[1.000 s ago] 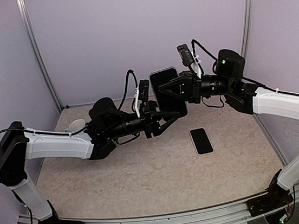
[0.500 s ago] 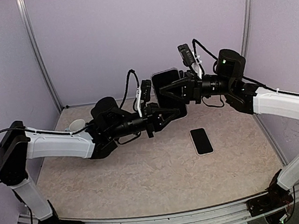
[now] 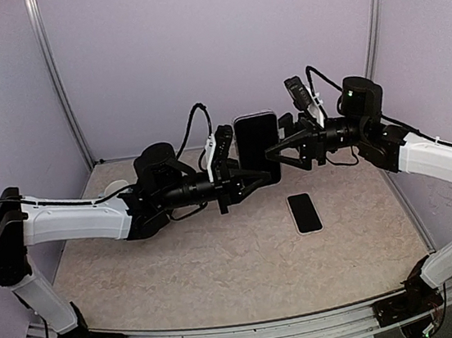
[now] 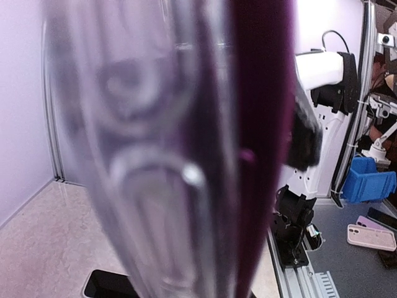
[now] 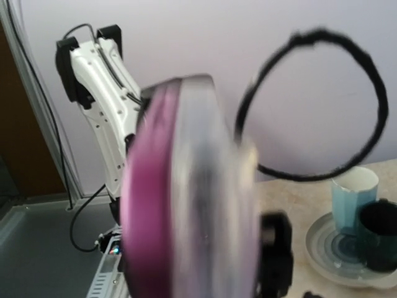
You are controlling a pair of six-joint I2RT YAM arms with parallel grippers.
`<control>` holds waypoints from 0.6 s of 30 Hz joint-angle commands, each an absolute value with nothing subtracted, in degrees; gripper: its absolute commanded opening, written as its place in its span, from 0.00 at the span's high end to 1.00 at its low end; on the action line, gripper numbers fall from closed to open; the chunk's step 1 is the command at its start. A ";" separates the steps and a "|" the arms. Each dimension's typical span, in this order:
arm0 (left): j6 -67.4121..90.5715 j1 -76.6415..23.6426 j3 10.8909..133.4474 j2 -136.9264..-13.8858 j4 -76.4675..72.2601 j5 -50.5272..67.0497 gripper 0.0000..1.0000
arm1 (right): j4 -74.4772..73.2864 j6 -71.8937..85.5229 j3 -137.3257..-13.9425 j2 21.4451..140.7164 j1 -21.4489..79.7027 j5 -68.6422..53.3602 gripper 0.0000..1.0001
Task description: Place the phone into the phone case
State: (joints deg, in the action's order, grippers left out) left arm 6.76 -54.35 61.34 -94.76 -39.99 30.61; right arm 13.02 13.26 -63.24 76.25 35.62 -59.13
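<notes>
At the bottom edge a metal rail [image 3: 246,331] fronts the beige, marbled table [image 3: 180,265]. A second phone [image 3: 304,212] lies flat on it, dark face up, right of centre. Higher, mid-frame, the left gripper [image 3: 247,183] is clamped on the lower edge of the phone with its clear case [image 3: 257,144], which stands upright in the air. The right gripper [image 3: 278,151] is spread wide at the case's right edge. Behind, lilac walls [image 3: 211,47] meet metal posts [image 3: 57,82].
</notes>
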 commanded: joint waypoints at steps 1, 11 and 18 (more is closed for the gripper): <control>0.32 -55.96 63.24 -93.80 -37.31 33.28 1.00 | 14.69 12.35 -64.01 74.62 35.42 -62.41 0.27; -1.39 -56.69 63.72 -94.85 -36.01 33.17 1.00 | 17.31 14.02 -62.85 74.49 35.41 -65.23 0.59; -1.58 -56.77 64.07 -95.13 -35.42 32.96 1.00 | 14.27 12.71 -63.30 74.21 35.40 -63.21 1.00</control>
